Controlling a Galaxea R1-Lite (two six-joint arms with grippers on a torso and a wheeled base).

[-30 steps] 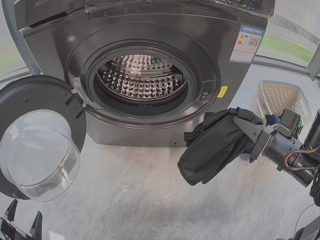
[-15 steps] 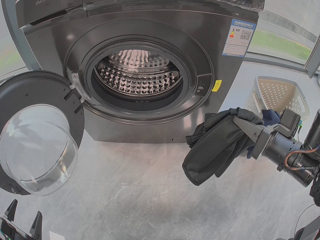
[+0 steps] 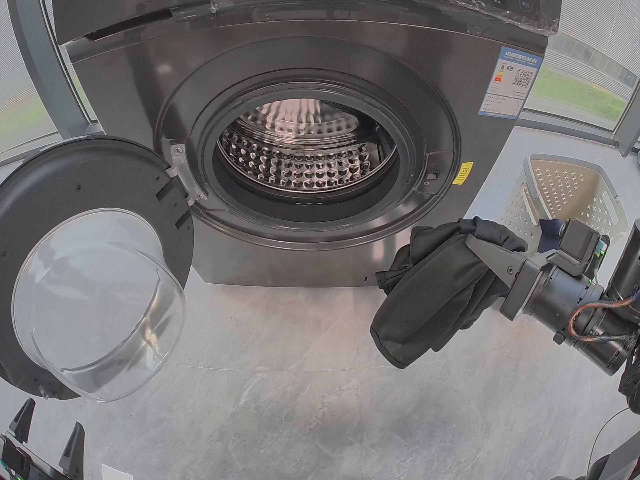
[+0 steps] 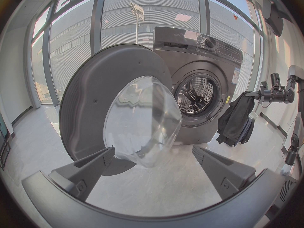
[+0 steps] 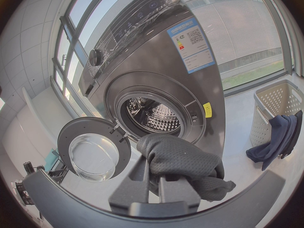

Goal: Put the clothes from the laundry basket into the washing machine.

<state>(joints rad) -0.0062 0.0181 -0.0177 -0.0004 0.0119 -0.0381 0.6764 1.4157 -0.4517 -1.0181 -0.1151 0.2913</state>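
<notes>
While the right gripper [image 3: 479, 243] hangs in the air off the lower right corner of the washing machine [image 3: 313, 48], its jaws are pressed together on a bunched fold of a black garment [image 3: 433, 288]. In the right wrist view the mesh cloth [image 5: 177, 159] bulges over the top of the closed jaws. The rest of the garment droops from them toward the floor [image 3: 280, 381], and in the left wrist view its lower end hangs clear of the tiles. It is outside the machine, below and to the right of the round opening, where the studded metal drum [image 3: 300, 158] shows.

The door [image 3: 87, 188] stands swung open to the left.

The laundry basket [image 3: 570, 188] stands on the floor right of the machine, with a dark blue garment [image 5: 278, 133] draped over its rim.

The left gripper [image 4: 152, 149] sits low at the left, its jaws wide apart and holding nothing.
</notes>
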